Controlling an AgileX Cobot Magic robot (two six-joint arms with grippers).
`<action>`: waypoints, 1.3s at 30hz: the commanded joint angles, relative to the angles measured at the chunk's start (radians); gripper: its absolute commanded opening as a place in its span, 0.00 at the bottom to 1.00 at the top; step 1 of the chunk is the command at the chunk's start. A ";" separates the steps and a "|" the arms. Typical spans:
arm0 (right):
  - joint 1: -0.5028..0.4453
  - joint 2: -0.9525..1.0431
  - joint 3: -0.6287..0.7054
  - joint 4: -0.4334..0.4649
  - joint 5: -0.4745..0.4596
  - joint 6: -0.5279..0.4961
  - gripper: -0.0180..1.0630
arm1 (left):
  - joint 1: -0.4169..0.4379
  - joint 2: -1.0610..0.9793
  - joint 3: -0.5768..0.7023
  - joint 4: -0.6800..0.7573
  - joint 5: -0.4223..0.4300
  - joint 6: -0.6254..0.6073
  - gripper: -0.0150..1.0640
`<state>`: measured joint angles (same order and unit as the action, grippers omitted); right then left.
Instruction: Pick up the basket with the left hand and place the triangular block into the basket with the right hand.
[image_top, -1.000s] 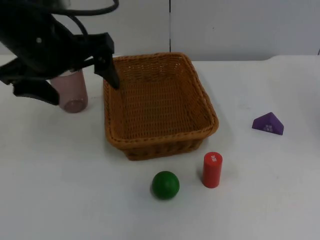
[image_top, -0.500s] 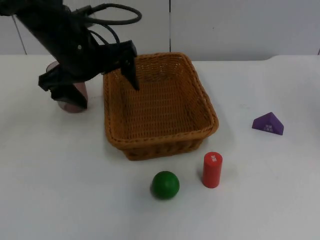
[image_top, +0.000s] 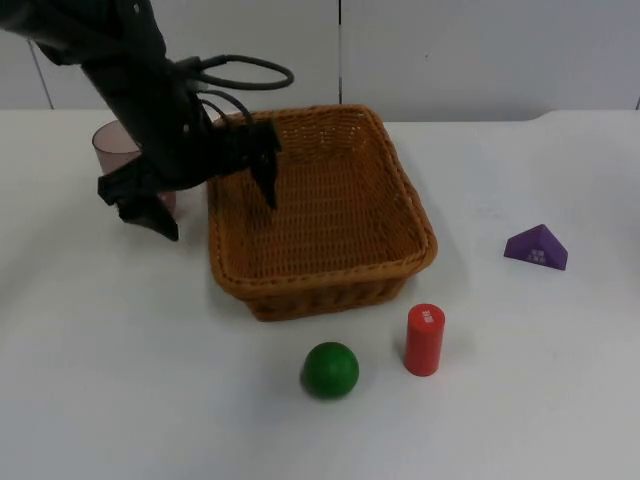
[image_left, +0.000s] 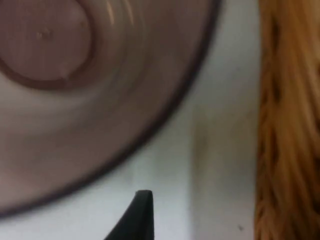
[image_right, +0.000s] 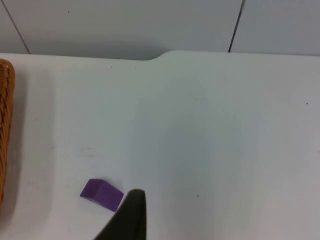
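Straddling basket (image_top: 320, 215) left rim: left claw (image_top: 215, 200) | triangular block (image_top: 537, 247) well apart

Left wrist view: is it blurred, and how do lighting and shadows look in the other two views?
Left wrist view: soft and smeared, the pink cup and basket weave lack crisp edges. Top view: sharp, even light, faint shadows beside the basket and under the left gripper. Right wrist view: clear, the purple triangular block crisp, a soft shadow by the basket's edge.

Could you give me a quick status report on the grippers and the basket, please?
Left gripper open, straddling basket left rim, pink cup beside it. Right arm waits. Purple triangular block untouched on table.
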<state>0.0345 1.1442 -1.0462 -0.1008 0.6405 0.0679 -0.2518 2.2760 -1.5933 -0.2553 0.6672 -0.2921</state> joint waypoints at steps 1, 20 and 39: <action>-0.001 -0.002 -0.004 -0.002 0.001 -0.006 0.99 | -0.007 0.017 -0.016 0.006 0.008 -0.011 0.99; -0.001 -0.002 -0.004 -0.002 0.001 -0.008 0.99 | -0.038 0.057 -0.059 0.008 0.001 -0.011 0.95; -0.001 -0.011 -0.004 -0.002 -0.003 -0.008 0.99 | -0.040 0.054 -0.059 0.002 0.103 -0.038 0.01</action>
<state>0.0345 1.1424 -1.0462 -0.1008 0.6410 0.0679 -0.2869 2.3440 -1.6509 -0.2631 0.6987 -0.3293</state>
